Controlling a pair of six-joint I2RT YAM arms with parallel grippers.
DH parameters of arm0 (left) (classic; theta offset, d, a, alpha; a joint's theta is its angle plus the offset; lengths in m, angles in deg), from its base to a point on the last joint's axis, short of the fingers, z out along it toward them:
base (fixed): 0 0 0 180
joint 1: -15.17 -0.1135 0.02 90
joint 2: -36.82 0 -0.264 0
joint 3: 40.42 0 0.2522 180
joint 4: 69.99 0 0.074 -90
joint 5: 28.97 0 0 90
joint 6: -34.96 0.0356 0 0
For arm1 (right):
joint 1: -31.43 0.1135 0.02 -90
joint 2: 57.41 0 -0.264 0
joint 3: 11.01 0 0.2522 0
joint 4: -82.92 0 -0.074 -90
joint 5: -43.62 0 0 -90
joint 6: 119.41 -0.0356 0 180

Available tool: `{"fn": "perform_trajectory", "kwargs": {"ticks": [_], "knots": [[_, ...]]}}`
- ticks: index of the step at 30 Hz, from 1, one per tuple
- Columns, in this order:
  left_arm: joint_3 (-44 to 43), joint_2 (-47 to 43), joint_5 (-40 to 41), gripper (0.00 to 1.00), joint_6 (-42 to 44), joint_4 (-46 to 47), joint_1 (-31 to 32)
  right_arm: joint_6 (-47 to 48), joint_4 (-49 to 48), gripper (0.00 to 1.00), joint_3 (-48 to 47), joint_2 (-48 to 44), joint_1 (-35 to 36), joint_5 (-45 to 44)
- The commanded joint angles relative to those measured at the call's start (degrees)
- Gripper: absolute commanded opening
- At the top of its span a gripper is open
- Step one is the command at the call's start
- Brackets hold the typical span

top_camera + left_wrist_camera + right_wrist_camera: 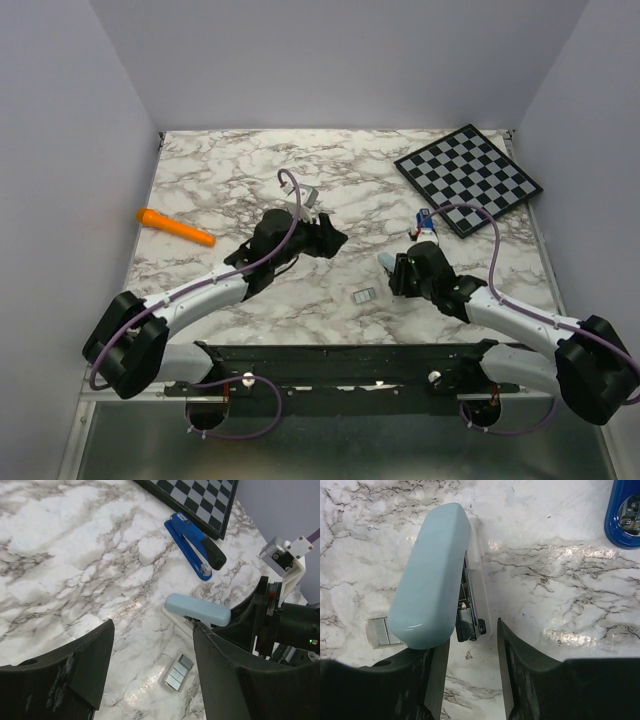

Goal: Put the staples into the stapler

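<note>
Right wrist view: the right pincer point(471, 642) stands spread, with the stapler point(432, 580) end-on at its mouth, light blue top lifted off the metal channel. Whether a finger touches it I cannot tell. The stapler lies on the tabletop point(560, 580) off the near-left corner of the checkerboard point(467, 178), on the arms' side. The staples point(380, 632) lie just beside the stapler, on its side away from the checkerboard. A blue stapler point(192, 545) lies just beside the checkerboard's near edge. The left pincer point(152, 635) is spread wide, nothing between its fingers, hovering left of the checkerboard. An orange pen point(175, 227) lies far to the checkerboard's left.
</note>
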Motion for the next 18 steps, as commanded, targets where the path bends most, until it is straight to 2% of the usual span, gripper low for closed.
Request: {"fn": "perform_trajectory", "kwargs": {"ticks": [1, 10, 14, 18], "knots": [[2.76, -7.56, 7.0, 0.73, 4.31, -1.59, -1.16, -0.36, 3.61, 0.51, -1.42, -2.44, -0.04, -1.32], [6.54, -18.29, 17.45, 0.73, 10.64, -7.04, -2.21, -0.89, 9.93, 0.51, -2.12, -4.9, 0.05, -0.7], [6.8, -21.55, 22.37, 0.77, 13.45, -9.07, -2.39, -1.24, 13.01, 0.51, -3.26, -6.83, 0.05, 0.61], [7.33, -24.72, 26.76, 0.82, 15.55, -10.39, -2.39, -2.38, 20.02, 0.55, -6.6, -7.54, 0.05, 0.18]]}}
